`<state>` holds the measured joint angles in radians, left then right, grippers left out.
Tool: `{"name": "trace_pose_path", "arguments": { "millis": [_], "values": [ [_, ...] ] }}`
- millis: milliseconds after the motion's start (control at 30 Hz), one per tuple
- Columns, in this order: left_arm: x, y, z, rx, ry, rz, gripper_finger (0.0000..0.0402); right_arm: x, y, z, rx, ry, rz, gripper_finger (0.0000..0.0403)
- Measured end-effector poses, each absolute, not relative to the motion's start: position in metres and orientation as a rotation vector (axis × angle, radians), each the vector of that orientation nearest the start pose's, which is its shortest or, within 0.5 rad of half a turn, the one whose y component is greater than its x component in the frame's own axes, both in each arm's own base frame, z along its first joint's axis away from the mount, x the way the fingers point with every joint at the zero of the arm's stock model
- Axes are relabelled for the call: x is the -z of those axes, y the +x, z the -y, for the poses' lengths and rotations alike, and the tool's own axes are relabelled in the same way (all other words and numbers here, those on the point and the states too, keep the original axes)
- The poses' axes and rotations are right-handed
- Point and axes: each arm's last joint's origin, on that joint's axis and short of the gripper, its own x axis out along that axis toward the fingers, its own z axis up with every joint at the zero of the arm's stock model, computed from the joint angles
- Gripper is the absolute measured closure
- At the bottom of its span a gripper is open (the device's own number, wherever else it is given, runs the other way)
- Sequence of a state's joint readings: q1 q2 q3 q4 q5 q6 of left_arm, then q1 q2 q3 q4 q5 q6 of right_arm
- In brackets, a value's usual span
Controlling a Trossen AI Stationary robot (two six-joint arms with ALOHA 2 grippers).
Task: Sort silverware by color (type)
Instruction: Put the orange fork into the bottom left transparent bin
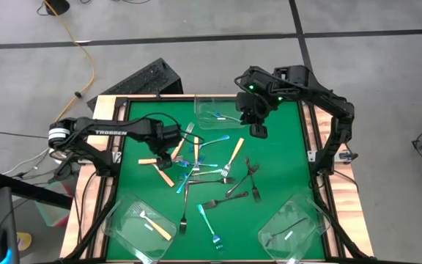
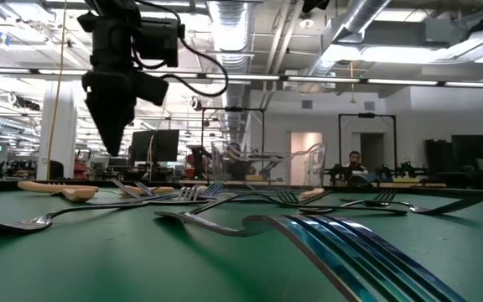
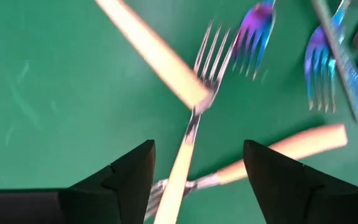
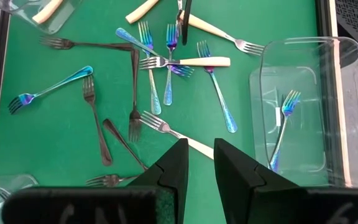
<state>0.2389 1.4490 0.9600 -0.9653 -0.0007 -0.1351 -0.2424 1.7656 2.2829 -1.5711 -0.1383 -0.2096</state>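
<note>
Looking from above, you see the left gripper (image 1: 173,136) over the forks (image 1: 207,172) scattered in the middle of the green mat (image 1: 284,169). Its jaws are released, and a cream fork (image 3: 182,155) lies on the mat between its fingers (image 3: 132,177), not grasped. The right gripper (image 1: 257,126) hangs beside the far tub (image 1: 212,108), which holds one blue fork (image 4: 281,127). Its jaws are only a little apart and hold nothing. Another cream fork (image 1: 154,226) lies in the near left tub (image 1: 119,224).

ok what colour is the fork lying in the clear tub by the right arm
Iridescent blue shading to purple, clearest in the right wrist view: fork inside the tub.
</note>
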Motion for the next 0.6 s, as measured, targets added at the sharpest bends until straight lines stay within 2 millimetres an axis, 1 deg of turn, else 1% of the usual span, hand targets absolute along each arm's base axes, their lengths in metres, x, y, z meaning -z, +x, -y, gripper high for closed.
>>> {"name": "trace_pose_path", "arguments": {
  "millis": [100, 267, 400, 600],
  "values": [
    [-0.208, 0.241, -0.056, -0.263, -0.219, -1.400, 0.0170, -0.452, 0.294, 0.069, -0.014, 0.010, -1.037, 0.0306],
    [-0.206, 0.242, -0.050, -0.226, -0.145, -1.407, 0.0170, -0.452, 0.294, 0.069, -0.013, 0.011, -1.037, 0.0306],
    [-0.190, 0.232, -0.042, -0.204, -0.135, -1.418, 0.0170, -0.452, 0.294, 0.069, -0.013, 0.011, -1.037, 0.0306],
    [-0.174, 0.219, -0.040, -0.271, -0.114, -1.394, 0.0170, -0.452, 0.294, 0.069, -0.013, 0.011, -1.037, 0.0306]
  ]
}}
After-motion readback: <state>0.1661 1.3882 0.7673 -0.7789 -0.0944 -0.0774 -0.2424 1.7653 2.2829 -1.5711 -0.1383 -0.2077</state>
